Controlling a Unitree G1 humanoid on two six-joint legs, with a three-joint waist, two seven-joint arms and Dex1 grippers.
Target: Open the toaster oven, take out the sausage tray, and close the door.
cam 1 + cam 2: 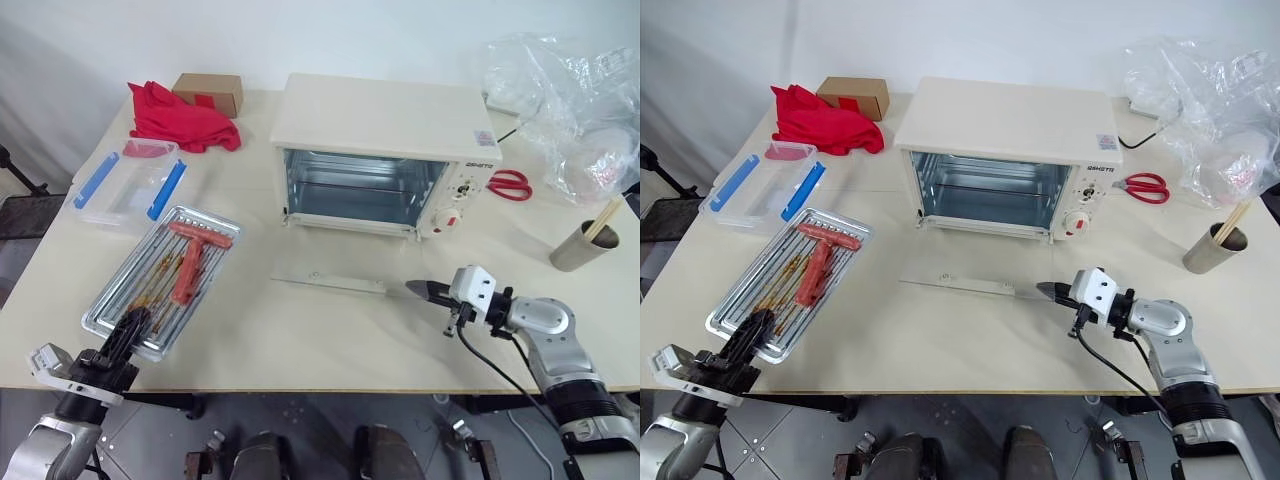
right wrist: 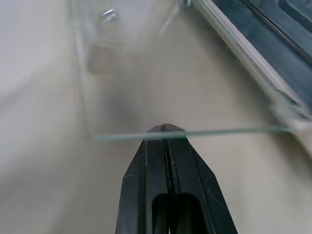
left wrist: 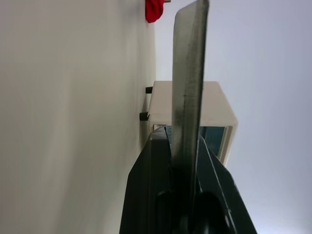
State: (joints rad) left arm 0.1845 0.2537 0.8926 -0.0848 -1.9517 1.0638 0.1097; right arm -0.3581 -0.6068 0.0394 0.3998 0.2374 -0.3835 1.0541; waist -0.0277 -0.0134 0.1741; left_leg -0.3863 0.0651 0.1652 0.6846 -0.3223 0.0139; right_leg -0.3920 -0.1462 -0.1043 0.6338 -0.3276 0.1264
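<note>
The left tool (image 1: 133, 322) grips the shiny metal sausage tray's (image 1: 140, 285) rim; the right tool (image 1: 418, 290), closed, meets the open clear glass door's (image 1: 330, 283) edge.

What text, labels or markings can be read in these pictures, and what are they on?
Dark brand word on the toaster oven, top of its right control panel: too small to read.
Small sticker with red and blue print on the oven's top, right rear corner: unreadable.
Markings around the knobs: too small to read.
Red patch on the cardboard box: no legible text.
Nothing else carries writing.
</note>
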